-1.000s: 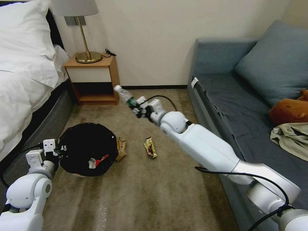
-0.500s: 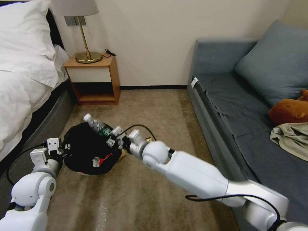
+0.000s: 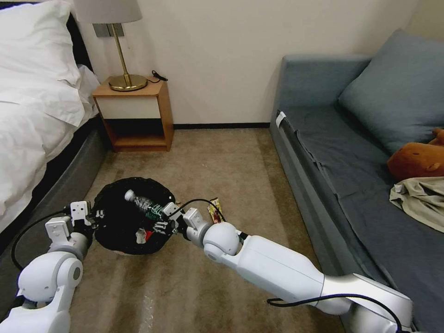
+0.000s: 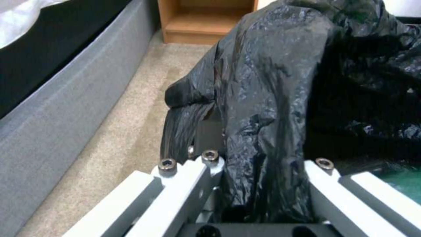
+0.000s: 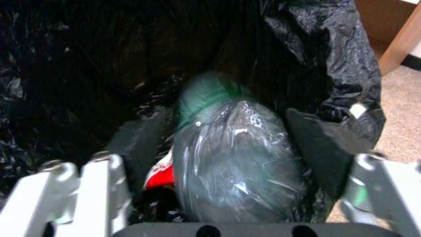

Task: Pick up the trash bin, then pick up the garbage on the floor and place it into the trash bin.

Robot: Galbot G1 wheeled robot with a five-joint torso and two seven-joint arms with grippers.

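Note:
The trash bin (image 3: 107, 200), lined with a crinkled black bag, is off the carpet by the bed. My left gripper (image 3: 94, 214) is shut on its near rim, and the bag (image 4: 272, 82) bunches between the jaws of that gripper (image 4: 265, 161). My right gripper (image 3: 159, 218) hangs over the bin's opposite rim, open. The clear bottle with the green label (image 3: 140, 203) lies inside the bin; in the right wrist view the bottle (image 5: 236, 158) sits loose between the spread fingers (image 5: 322, 148). A red-and-white packet (image 3: 143, 234) lies in the bin. A gold-yellow wrapper (image 3: 214, 209) lies on the carpet behind my right arm.
The bed (image 3: 32, 120) and its grey base run close along the left. A wooden nightstand (image 3: 134, 111) with a lamp stands at the back wall. The blue sofa (image 3: 351, 152) on the right holds a brown plush toy (image 3: 416, 159) and beige clothing (image 3: 421, 199).
My right arm swung left and down with the bottle, from mid-air to over the bin. The gripper opened and the bottle now lies inside. The left gripper kept its hold on the bin.

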